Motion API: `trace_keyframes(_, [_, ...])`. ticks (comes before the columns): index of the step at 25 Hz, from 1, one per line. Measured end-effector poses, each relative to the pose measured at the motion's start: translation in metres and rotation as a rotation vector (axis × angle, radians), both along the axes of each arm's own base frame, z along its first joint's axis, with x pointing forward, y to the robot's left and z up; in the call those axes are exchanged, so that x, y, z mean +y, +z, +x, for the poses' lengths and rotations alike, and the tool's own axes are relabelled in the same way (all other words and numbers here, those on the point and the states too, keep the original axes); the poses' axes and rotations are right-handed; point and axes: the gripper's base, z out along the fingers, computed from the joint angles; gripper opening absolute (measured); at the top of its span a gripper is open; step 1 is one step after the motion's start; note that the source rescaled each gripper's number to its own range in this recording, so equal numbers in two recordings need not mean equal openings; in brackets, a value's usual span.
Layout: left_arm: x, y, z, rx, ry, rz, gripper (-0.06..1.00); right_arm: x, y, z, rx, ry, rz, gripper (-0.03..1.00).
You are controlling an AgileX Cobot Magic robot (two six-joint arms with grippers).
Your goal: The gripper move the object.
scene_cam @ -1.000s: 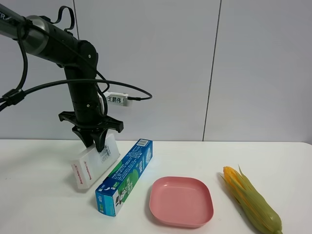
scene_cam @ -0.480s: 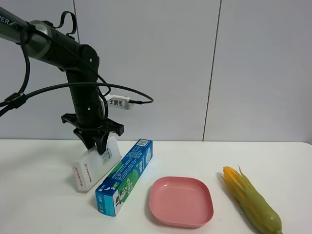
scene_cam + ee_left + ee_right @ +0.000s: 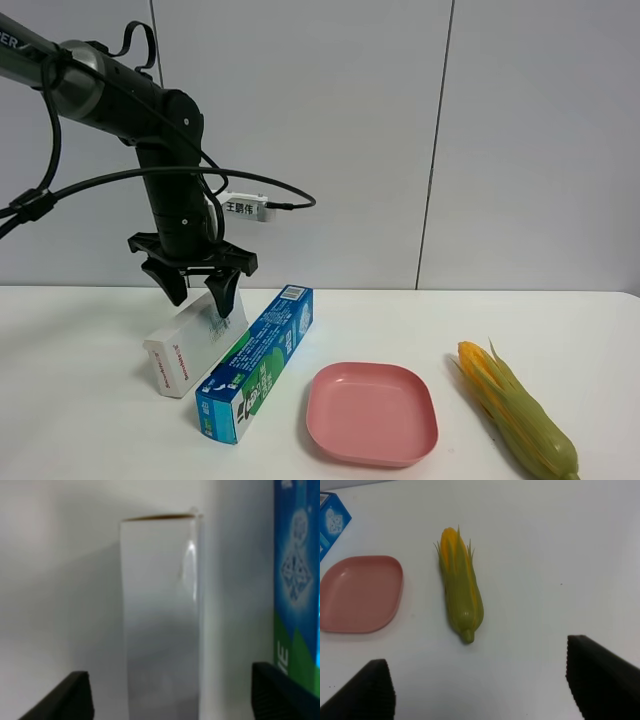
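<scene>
The white carton (image 3: 186,349) with a red logo on its near end rests tilted on the table, to the left of a blue-green box (image 3: 257,360). My left gripper (image 3: 200,295) hangs just above the carton's far end, its two black fingers spread wide and holding nothing. In the left wrist view the carton (image 3: 160,615) lies between the two fingertips (image 3: 65,697) without touching them. My right gripper (image 3: 480,690) is open and empty above the table near the corn; it does not show in the exterior high view.
The blue-green box (image 3: 297,580) lies close beside the carton on its right. A pink plate (image 3: 371,414) sits at the front middle. A corn cob (image 3: 515,410) in its husk lies on the right, also seen in the right wrist view (image 3: 460,594) next to the plate (image 3: 360,594).
My left gripper was shut on the carton's far end, holding it tilted. It has now opened and the carton is still tilted on the table.
</scene>
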Motion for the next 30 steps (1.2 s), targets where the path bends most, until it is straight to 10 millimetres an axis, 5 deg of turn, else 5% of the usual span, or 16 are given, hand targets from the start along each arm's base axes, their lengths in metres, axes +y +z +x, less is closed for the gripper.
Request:
trace_keyframes(13, [0.022, 0.107, -0.018, -0.259, -0.018, 0.027, 0.51, 0.0, 0.0, 0.0, 0.0, 0.0, 0.0, 1.0])
trace_keyframes(19, [0.07, 0.149, -0.023, -0.372, 0.063, 0.078, 0.51, 0.0, 0.0, 0.0, 0.0, 0.0, 0.0, 1.0])
trace_keyframes(30, [0.172, 0.178, -0.029, -0.412, 0.307, 0.128, 0.51, 0.0, 0.0, 0.0, 0.0, 0.0, 0.0, 1.0])
